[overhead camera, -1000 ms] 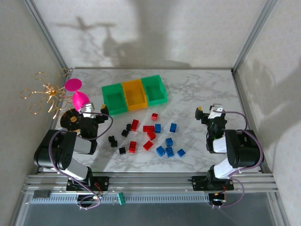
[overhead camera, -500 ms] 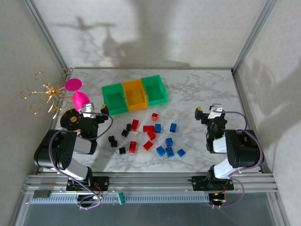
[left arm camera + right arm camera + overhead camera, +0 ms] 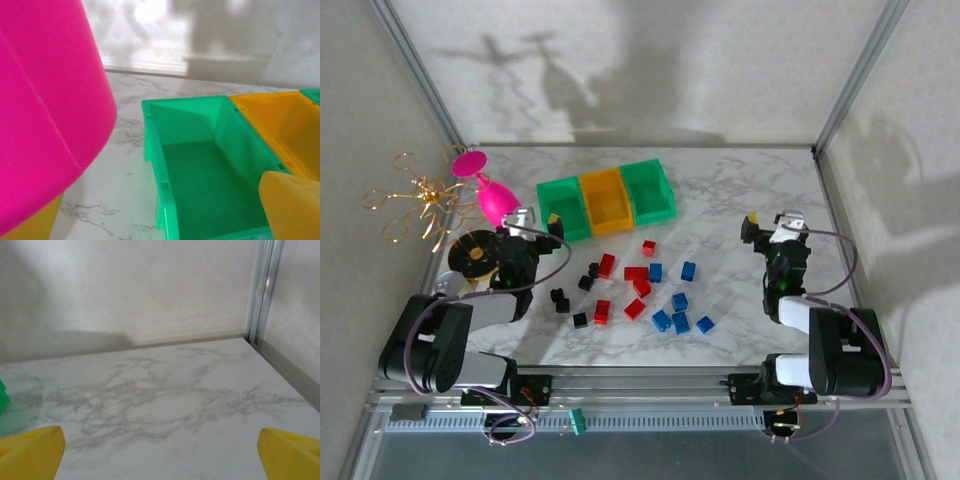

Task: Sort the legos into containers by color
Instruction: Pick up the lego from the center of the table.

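**Legos (image 3: 636, 290): loose lot, unsorted, all on the tabletop (image 3: 740, 180)**

Location: scattered in one patch between my two arms, nearer my bases than the containers (image 3: 607, 205). None is in a bin.

Count: red bricks (image 3: 636, 273), six. Blue bricks (image 3: 679, 301), six. Black bricks (image 3: 580, 320), four or five; two sit touching and are hard to separate.

Containers: three joined in a row, green, orange, green, all empty, beyond the scatter.

Left pincer (image 3: 535, 225): spread, holding nothing, aimed into the left green bin (image 3: 200, 180). A tilted pink goblet (image 3: 490, 197) is just beside it; I cannot tell whether they touch.

Right pincer (image 3: 772, 222): spread, holding nothing, facing bare marble.

Bearing: the black and red bricks lie to the right of my left pincer and nearer my base, so that arm is closer. The blue bricks lie left of my right pincer, which is closer to them.

Long axis: the bricks are too small to judge.
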